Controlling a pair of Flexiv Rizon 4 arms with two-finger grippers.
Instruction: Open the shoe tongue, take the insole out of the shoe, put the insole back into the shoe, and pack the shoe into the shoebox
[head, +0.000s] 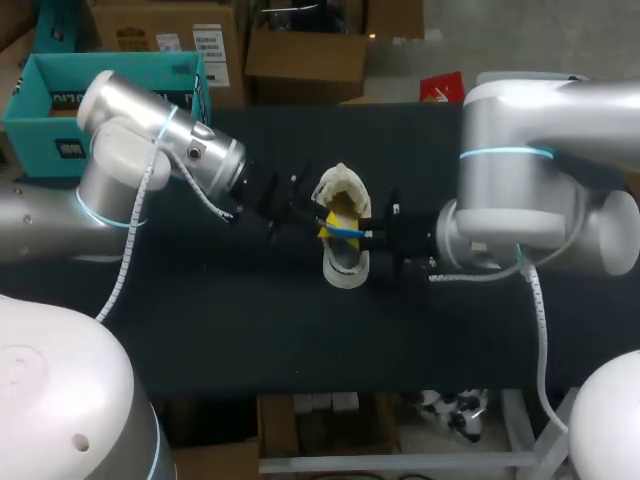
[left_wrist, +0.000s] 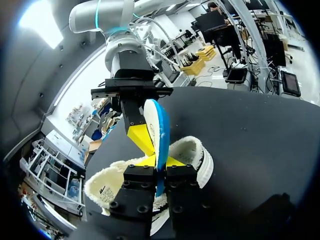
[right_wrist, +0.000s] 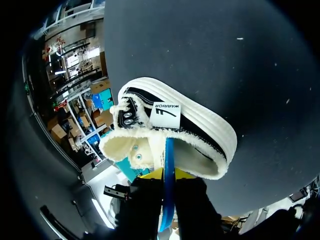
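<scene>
Head view: shoe (head: 347, 262) on dark table (head: 250, 320)

The 2 arms face each other mid-table, left gripper (left_wrist: 159, 162) and right gripper (right_wrist: 167, 174) both pinching the insole (left_wrist: 160, 125).

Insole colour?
The insole is blue with a white face; the left wrist view shows it best.

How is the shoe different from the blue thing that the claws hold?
The shoe is chunky, black and cream with fluffy lining; the insole is thin and blue-edged. The shoe lies on the table; the insole stands on edge, pinched by the left claw and right claw. Both show whitish parts.
</scene>
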